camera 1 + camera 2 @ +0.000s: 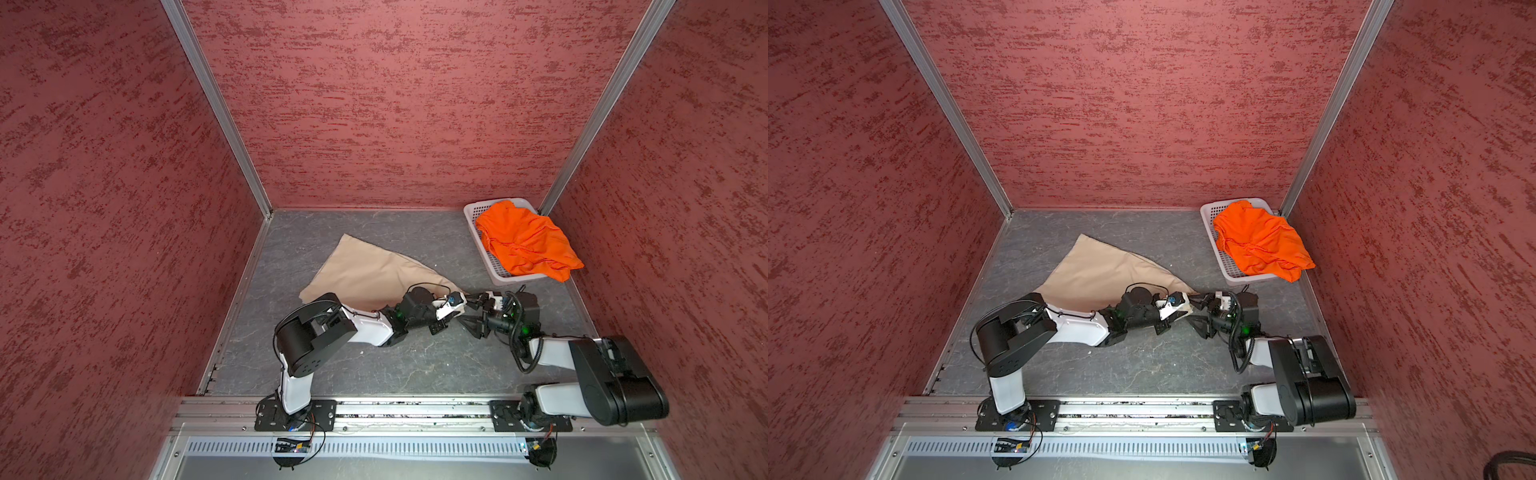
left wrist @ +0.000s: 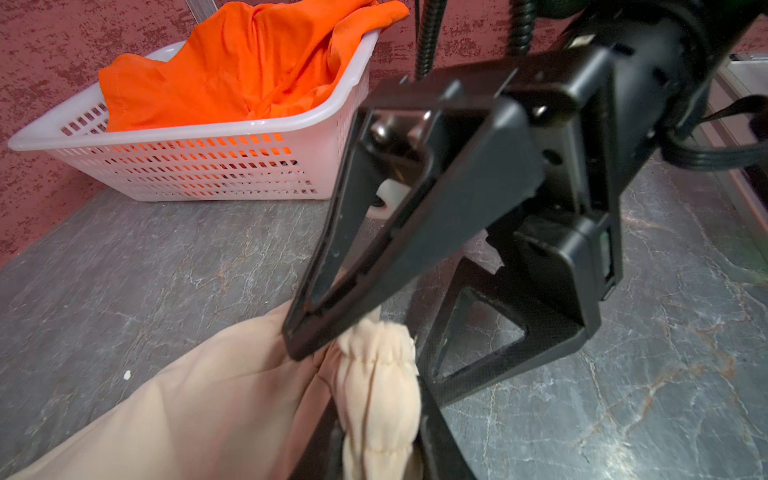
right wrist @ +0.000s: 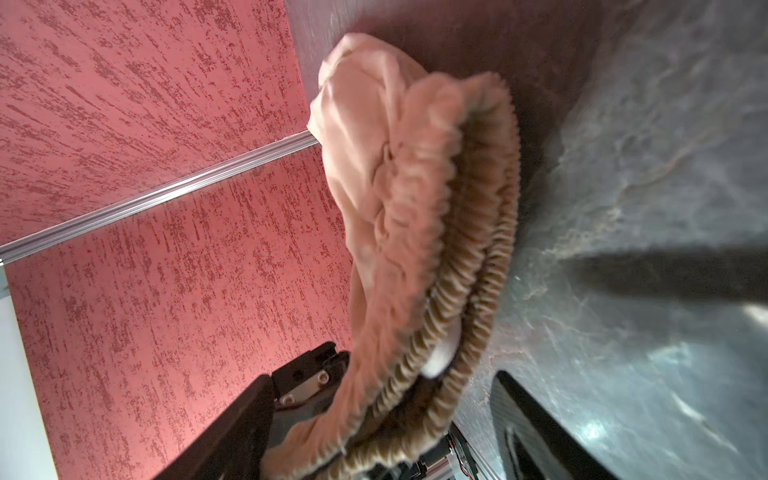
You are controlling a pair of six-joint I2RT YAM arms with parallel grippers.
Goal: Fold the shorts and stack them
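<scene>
The beige shorts [image 1: 374, 270] [image 1: 1100, 270] lie spread on the grey table, and their gathered waistband [image 2: 374, 395] [image 3: 457, 208] is bunched at the corner nearest the grippers. My left gripper [image 1: 459, 311] [image 1: 1187, 309] [image 2: 378, 449] is shut on that waistband. My right gripper [image 1: 469, 313] [image 1: 1198, 313] [image 3: 415, 361] faces it, tip to tip. Its fingers [image 2: 353, 270] stand wide open on either side of the same bunched band. The orange shorts [image 1: 523, 241] [image 1: 1258, 241] [image 2: 249, 62] lie crumpled in the basket.
A white perforated basket [image 1: 505, 279] [image 1: 1208, 212] [image 2: 187, 166] stands in the back right corner against the red walls. Red textured walls close the table in on three sides. A metal rail carrying both arm bases runs along the front edge.
</scene>
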